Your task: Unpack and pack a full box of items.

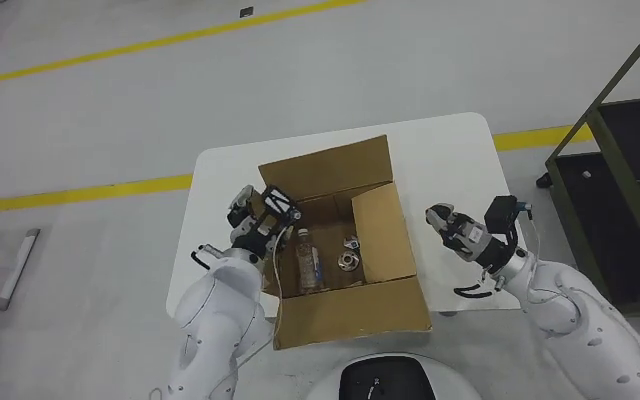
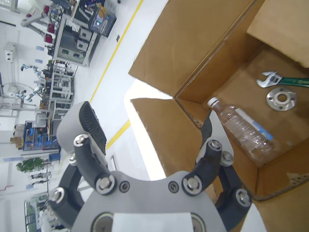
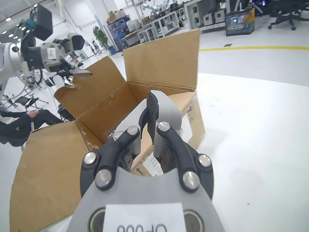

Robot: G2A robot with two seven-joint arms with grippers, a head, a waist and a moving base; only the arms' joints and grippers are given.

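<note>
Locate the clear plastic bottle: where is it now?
Top view: the plastic bottle lies inside the cardboard box, on its floor, between the left gripper and the metal disc.

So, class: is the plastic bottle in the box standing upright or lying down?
Lying on its side: the bottle rests lengthwise on the box floor.

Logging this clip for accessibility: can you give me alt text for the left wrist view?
The left end effector hangs open over a side flap of an open cardboard box. On the box floor lie a clear plastic bottle, a metal ring and a green-handled wrench.
</note>
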